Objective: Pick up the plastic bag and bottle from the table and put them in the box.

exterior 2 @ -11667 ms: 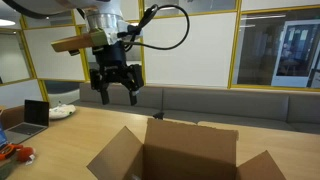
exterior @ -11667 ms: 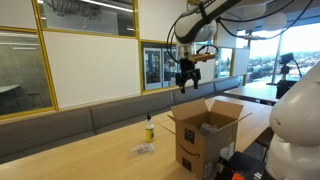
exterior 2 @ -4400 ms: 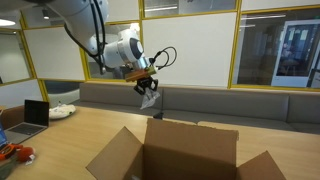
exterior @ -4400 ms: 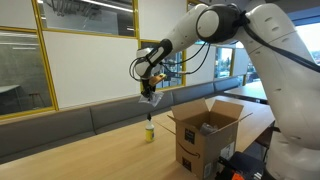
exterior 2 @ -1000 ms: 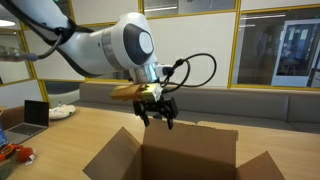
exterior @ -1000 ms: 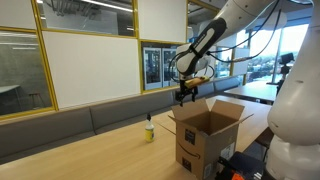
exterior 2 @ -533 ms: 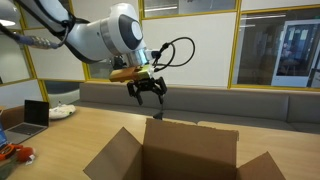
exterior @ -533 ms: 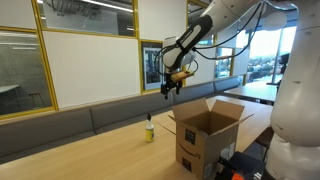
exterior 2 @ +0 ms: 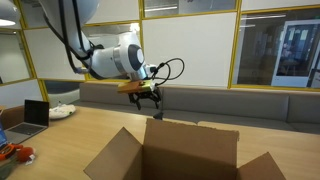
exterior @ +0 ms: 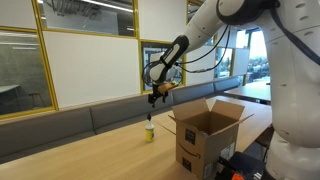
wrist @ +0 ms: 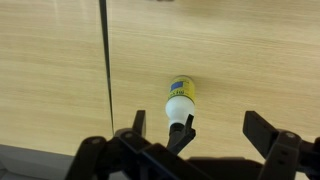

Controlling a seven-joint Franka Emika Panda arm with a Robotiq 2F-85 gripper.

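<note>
A small bottle with a yellow label and black top stands upright on the wooden table, left of the open cardboard box. In the wrist view the bottle sits below me, just past my fingers. My gripper hangs open and empty in the air above the bottle, a little to its right, and its fingers are spread wide. It also shows in an exterior view beyond the box. The plastic bag is not in view on the table.
A padded bench runs along the glass wall behind the table. A laptop, white items and a red object lie at the table's left side in exterior view 2. A dark seam crosses the tabletop.
My gripper has moved from above the box sideways to above the bottle, open and empty the whole way. The plastic bag, held earlier, is no longer seen.
</note>
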